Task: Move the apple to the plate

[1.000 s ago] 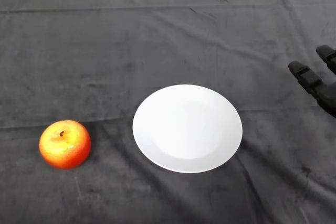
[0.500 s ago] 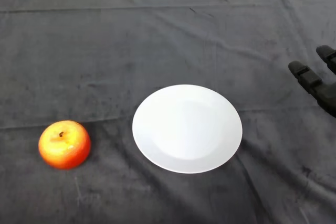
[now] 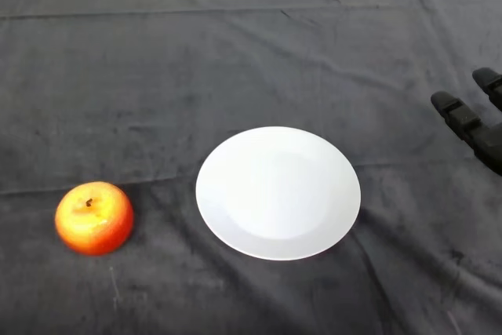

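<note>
Head view. I see the counter (image 3: 235,60) filling almost the whole frame under a dark grey cloth, which lies in shallow creases, with one long fold running across the upper part and another crossing at mid-height.

The white plate (image 3: 278,192) sits just right of centre, in the lower half of the frame. It is round, lies flat on the cloth, and I see nothing on it.

The apple (image 3: 94,218) lies at the lower left of the frame, resting on the cloth well apart from the plate, with a band of bare cloth between the two. It is red-orange with a yellow patch around the top, and its short stem (image 3: 89,202) points up towards the camera. Nothing touches it.

The hand (image 3: 474,127) shows only in part at the right edge of the frame, at mid-height, to the upper right of the plate and clear of its rim. I can make out black fingers (image 3: 457,111) reaching up and to the left, spread apart from each other and fairly straight. They are uncurled and hold nothing. The hand is on the far side of the plate from the apple, so the full width of the plate lies between them. I cannot tell whether the hand rests on the cloth or hangs just over it.
</note>
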`<state>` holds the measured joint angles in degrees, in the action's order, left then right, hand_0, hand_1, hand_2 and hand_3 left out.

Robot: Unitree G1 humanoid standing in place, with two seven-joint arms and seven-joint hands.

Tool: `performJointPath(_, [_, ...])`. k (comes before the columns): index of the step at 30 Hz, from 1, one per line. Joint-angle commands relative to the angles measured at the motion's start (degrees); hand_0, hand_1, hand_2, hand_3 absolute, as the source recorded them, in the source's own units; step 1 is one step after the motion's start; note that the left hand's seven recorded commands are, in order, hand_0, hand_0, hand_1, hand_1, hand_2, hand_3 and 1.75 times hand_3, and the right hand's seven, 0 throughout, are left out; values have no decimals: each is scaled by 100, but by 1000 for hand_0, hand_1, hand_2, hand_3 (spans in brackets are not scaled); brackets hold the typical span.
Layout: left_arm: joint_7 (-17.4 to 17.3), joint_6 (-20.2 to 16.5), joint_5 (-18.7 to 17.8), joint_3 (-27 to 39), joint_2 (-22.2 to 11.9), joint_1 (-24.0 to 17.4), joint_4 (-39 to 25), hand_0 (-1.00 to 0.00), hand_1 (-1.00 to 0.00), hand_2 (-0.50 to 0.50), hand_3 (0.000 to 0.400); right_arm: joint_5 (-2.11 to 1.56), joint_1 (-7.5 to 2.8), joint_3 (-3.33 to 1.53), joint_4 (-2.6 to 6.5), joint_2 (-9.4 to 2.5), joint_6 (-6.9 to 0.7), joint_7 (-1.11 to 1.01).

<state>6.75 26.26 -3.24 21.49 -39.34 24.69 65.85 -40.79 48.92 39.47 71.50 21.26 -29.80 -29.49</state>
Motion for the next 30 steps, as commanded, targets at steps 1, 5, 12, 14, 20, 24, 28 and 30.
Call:
performJointPath(1, [-150,-100,83,-208,-180,85,-337,0,0,0,0,32,162,138,-105,160,3,-45])
performJointPath(5, [-460,-315,97,-357,-154,-82,-800,0,0,0,0,32,158,137,-113,156,4,-43])
performJointPath(12, [-1074,-932,-24,-502,-244,-648,-2038,0,0,0,0,33,149,134,-133,147,5,-36])
performJointPath(14, [-1231,-1135,-65,-534,-278,-876,-2496,0,0,0,0,33,145,133,-141,144,5,-34])
performJointPath(20, [-1553,-1760,-133,-634,-355,-1564,-3935,0,0,0,0,33,134,129,-167,133,6,-25])
performJointPath(24, [-1652,-2208,-132,-725,-355,-1921,-4851,0,0,0,0,34,126,125,-186,126,7,-18])
performJointPath(28, [-1705,-2584,-77,-890,-300,-2073,-5488,0,0,0,0,34,118,122,-204,119,7,-12])
performJointPath(30, [-1716,-2710,-12,-1030,-236,-2028,-5620,0,0,0,0,34,115,120,-212,116,7,-9])
